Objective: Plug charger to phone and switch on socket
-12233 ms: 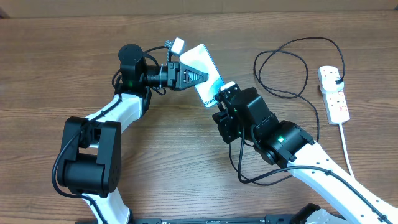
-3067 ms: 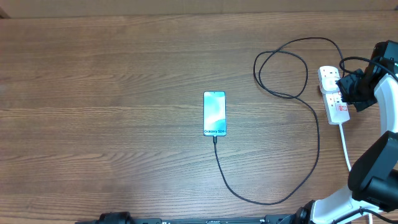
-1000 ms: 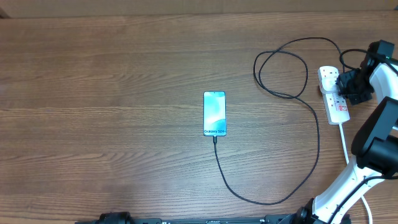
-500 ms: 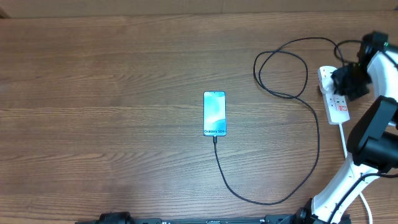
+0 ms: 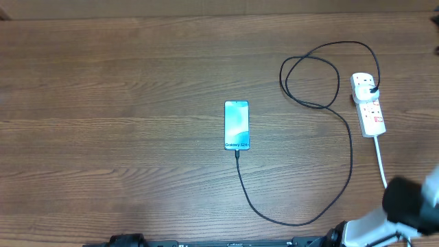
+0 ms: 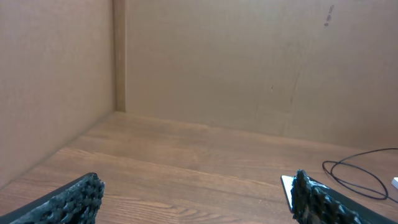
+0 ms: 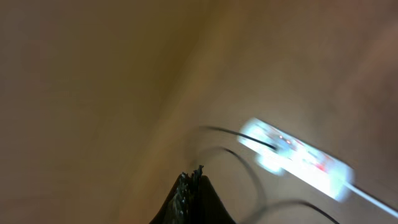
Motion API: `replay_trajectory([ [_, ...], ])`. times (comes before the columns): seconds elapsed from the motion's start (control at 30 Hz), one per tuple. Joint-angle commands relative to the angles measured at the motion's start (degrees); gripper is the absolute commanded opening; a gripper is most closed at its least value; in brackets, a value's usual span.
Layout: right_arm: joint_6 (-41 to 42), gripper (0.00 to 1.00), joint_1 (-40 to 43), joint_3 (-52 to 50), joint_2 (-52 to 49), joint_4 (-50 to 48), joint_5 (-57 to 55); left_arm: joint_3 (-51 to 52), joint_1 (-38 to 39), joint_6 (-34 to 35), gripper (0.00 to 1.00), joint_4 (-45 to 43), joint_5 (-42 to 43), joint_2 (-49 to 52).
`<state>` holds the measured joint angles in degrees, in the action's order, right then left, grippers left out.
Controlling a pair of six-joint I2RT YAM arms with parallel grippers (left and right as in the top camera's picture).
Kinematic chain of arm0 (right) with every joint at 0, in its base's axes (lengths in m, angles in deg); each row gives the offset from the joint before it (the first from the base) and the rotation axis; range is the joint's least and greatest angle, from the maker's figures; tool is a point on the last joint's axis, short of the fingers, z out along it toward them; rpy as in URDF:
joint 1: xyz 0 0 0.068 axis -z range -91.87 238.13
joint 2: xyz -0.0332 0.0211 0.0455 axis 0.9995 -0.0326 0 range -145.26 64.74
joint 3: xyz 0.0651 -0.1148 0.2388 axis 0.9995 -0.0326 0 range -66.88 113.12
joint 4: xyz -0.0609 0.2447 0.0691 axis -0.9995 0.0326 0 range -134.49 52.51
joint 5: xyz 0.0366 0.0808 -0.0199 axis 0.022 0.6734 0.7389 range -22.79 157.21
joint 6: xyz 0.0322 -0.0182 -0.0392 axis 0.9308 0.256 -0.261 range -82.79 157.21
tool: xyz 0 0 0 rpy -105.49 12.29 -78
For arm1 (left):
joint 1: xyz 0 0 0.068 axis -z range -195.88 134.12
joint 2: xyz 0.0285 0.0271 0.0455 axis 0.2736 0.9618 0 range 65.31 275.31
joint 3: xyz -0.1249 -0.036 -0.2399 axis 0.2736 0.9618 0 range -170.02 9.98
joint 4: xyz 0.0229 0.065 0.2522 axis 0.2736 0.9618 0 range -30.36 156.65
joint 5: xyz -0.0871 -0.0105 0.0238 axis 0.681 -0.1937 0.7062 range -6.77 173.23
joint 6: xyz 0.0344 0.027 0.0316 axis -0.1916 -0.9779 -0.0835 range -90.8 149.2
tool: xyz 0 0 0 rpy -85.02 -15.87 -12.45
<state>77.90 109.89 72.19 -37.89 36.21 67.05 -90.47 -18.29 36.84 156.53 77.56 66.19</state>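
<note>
The phone (image 5: 236, 125) lies flat mid-table, screen up, with its text end toward the front edge. The charger's (image 5: 346, 171) thin black cable meets that end, curves right and loops up to its black plug (image 5: 371, 86), which sits in the white socket (image 5: 370, 110). In the blurred right wrist view my right gripper (image 7: 191, 177) is shut on nothing, away from the socket (image 7: 298, 158). My left gripper (image 6: 196, 202) stands wide open and empty, high above the table. The phone's edge (image 6: 287, 186) shows beside its right finger (image 6: 317, 202).
The socket's thick white cord (image 5: 379, 161) runs toward the front right. Part of the right arm (image 5: 411, 206) fills the front right corner. Cardboard walls (image 6: 217, 62) close off the back and side of the wooden table (image 5: 123, 137).
My right gripper, which hovered shut at the socket, has pulled away to the right and left the overhead view. Phone, cable and socket have not moved.
</note>
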Motion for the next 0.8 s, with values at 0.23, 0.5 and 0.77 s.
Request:
replay_trajectory([
  [0.23, -0.02, 0.09, 0.02, 6.47, 18.36, -13.75, 5.88, 0.22, -0.48, 0.96, 1.00, -0.11, -0.31, -0.59],
  [0.5, -0.09, 0.17, 0.07, 6.40, 24.72, -10.51, 5.81, 0.22, -0.42, 0.96, 1.00, -0.11, -0.31, -0.59],
  [0.77, -0.02, 0.18, 0.04, 0.09, 31.52, -8.90, 5.84, 0.22, -0.61, 0.94, 0.99, -0.11, -0.72, -0.59],
])
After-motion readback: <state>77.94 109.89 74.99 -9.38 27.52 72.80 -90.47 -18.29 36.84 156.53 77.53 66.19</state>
